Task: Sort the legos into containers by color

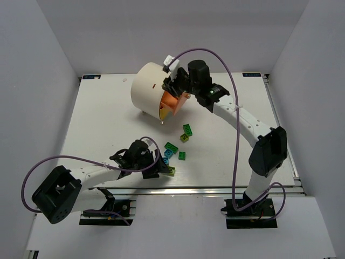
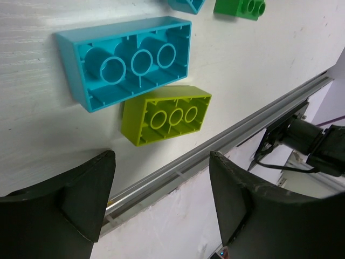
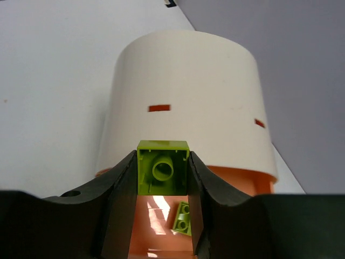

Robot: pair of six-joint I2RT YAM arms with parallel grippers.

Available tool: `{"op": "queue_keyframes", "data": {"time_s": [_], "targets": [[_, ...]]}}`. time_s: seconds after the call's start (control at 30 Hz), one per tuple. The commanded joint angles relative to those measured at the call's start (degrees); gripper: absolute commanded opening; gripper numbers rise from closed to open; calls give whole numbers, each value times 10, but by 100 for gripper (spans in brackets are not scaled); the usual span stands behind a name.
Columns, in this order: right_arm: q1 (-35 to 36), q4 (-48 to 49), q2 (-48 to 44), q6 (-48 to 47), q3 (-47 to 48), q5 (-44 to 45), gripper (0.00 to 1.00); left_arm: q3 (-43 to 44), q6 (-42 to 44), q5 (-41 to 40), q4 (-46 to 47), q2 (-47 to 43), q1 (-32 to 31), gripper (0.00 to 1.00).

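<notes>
- The small yellow-green brick (image 3: 163, 174) is pinched between the two fingers of the right gripper (image 3: 161, 160). Its hollow underside faces the wrist camera, and the jaws are closed to the brick's width, pressing on its two sides.
- The brick hangs just above the pulled-out orange drawer (image 3: 237, 181) at the bottom of the cream drum (image 3: 186, 91), which stands toward the far side of the table (image 1: 97, 124).
- A second yellow-green brick (image 3: 182, 218) lies tilted on the drawer floor, below the held one and not touching it.
- The other legos are scattered on the table between the drum and the arm bases. A dark green brick (image 1: 187, 129) lies nearest the drum with a pale one just beside it, and two more dark green bricks (image 1: 171, 145) lie closer to the bases.
- Nearest the front rail (image 2: 226, 145), a cyan brick (image 2: 129, 62) and a long yellow-green brick (image 2: 167, 114) lie underside up, the green one against the cyan one's long edge.
- The left gripper (image 2: 161, 156) hovers over the table's near edge by these two bricks. Its fingers are spread wide and hold nothing.
</notes>
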Motion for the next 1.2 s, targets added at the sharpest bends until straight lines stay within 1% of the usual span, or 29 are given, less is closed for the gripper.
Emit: {"op": "queue_keyframes", "data": {"time_s": [0.0,0.07,0.13,0.27,0.3,0.37,0.4,0.43,0.47,0.5,0.6,0.7,0.87,1.03,1.17], "targets": [[-18,-6,10,8,56,27,5,8,-23,-34,0,7,-11,81],[-26,-12,14,-3,56,24,9,3,-37,-41,11,6,-11,81],[-30,-26,16,-7,59,17,16,1,-53,-47,15,7,-11,81],[-43,-54,15,-16,59,-8,27,15,-74,-69,-3,13,-16,81],[-45,-60,14,-17,58,-12,36,17,-79,-73,-7,14,-16,81],[-48,-63,13,-17,54,-22,43,22,-88,-79,-13,16,-16,82],[-48,-64,12,-16,54,-26,51,29,-89,-81,-16,20,-16,82],[-50,-67,12,-16,53,-29,55,32,-93,-83,-22,28,-21,82],[-50,-68,12,-16,53,-29,58,35,-93,-84,-22,32,-21,82],[-50,-69,12,-16,53,-29,66,40,-93,-84,-24,36,-21,82],[-52,-71,10,-12,54,-29,76,59,-95,-88,-34,59,-26,82],[-55,-68,0,-4,53,-31,79,73,-93,-94,-44,78,-38,82],[-62,-55,-33,20,38,-52,79,107,-89,-109,-70,102,-49,82],[-68,-24,-112,34,-45,-100,79,151,-91,-140,-138,139,-61,82],[-70,-1,-168,38,-110,-126,80,180,-97,-165,-175,165,-66,83]]}}
